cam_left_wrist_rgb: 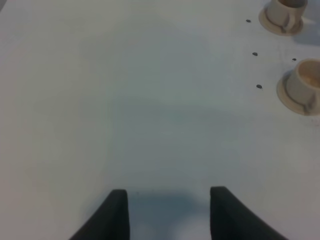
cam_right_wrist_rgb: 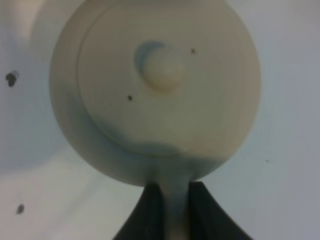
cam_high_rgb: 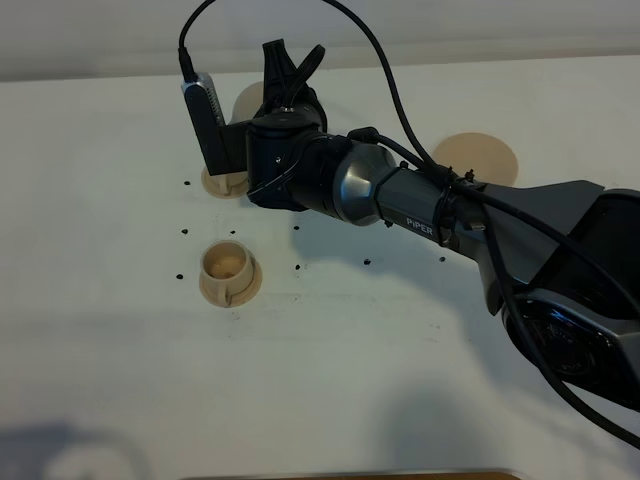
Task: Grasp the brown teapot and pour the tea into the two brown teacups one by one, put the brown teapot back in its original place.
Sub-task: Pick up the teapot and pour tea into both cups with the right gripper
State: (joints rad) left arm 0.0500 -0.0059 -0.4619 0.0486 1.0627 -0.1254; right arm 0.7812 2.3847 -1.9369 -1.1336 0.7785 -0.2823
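Beige-tan and matte, the brown teapot (cam_right_wrist_rgb: 150,115) fills the right wrist view, its knobbed lid (cam_right_wrist_rgb: 162,67) facing the camera. The right end effector (cam_right_wrist_rgb: 172,200) is closed tight on the pot's loop handle (cam_right_wrist_rgb: 172,220), the two dark fingers pressing it from either side. In the exterior view this arm reaches across the middle, so the pot is well apart from the round coaster (cam_high_rgb: 478,158), off to its left and slightly farther back. Only a tan sliver of the pot shows behind the wrist.

The coaster lies flat on the white counter (cam_high_rgb: 100,380). One teacup (cam_high_rgb: 228,265) stands on its saucer left of the coaster and nearer the front edge, its handle turned to the front. The second teacup (cam_left_wrist_rgb: 282,15) is also left of the coaster, farther back than the first. In the exterior view the wrist camera covers only part of it. Whether the pot is above this cup or beside it I cannot tell.

The left end effector (cam_left_wrist_rgb: 169,192) hangs over the counter with its fingers spread wide and nothing between them. Small dark specks (cam_high_rgb: 188,184) dot the counter around the cups.
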